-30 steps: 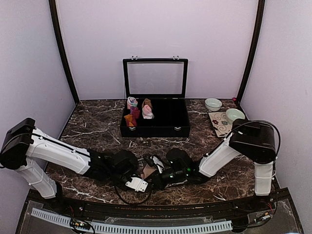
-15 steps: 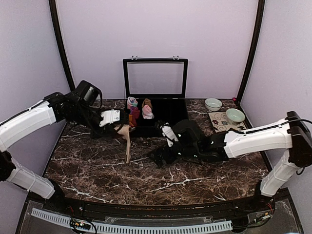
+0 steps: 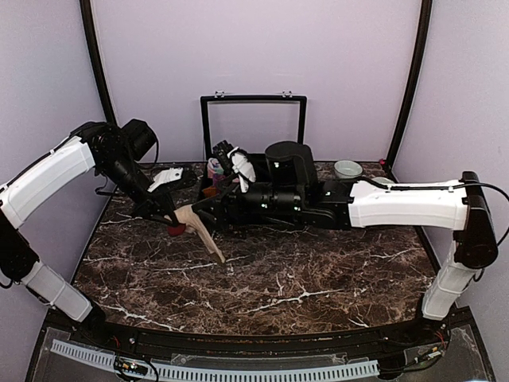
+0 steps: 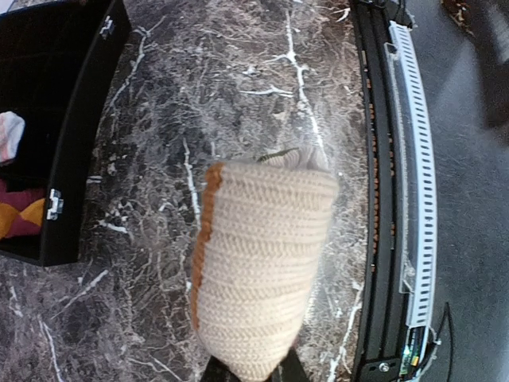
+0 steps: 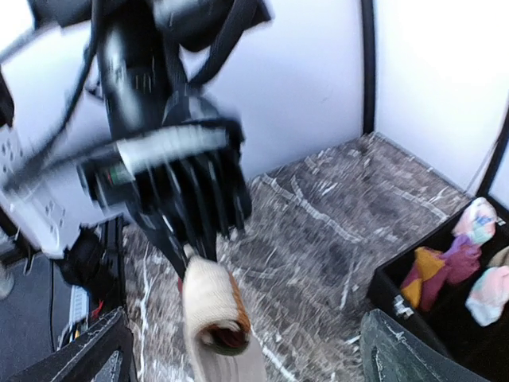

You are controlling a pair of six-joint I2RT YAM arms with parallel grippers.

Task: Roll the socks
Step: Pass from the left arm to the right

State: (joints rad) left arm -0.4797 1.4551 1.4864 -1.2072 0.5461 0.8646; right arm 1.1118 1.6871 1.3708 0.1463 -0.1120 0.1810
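Left gripper [image 3: 178,222] pinches the tan sock [image 4: 258,263] above the marble table [image 3: 318,278], near the black box [image 4: 79,159]; its fingertips are hidden. Right gripper [image 3: 208,208] stands spread, empty; its arm [image 3: 398,203] masks the box. Lilac walls [image 3: 358,64].

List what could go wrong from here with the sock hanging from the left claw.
1. The sock dangles by one end from the shut left claw; it might slip out or unroll.
2. The open right claw faces it closely, so the claws could collide.
3. The right arm stretches across the black box and could nudge it.
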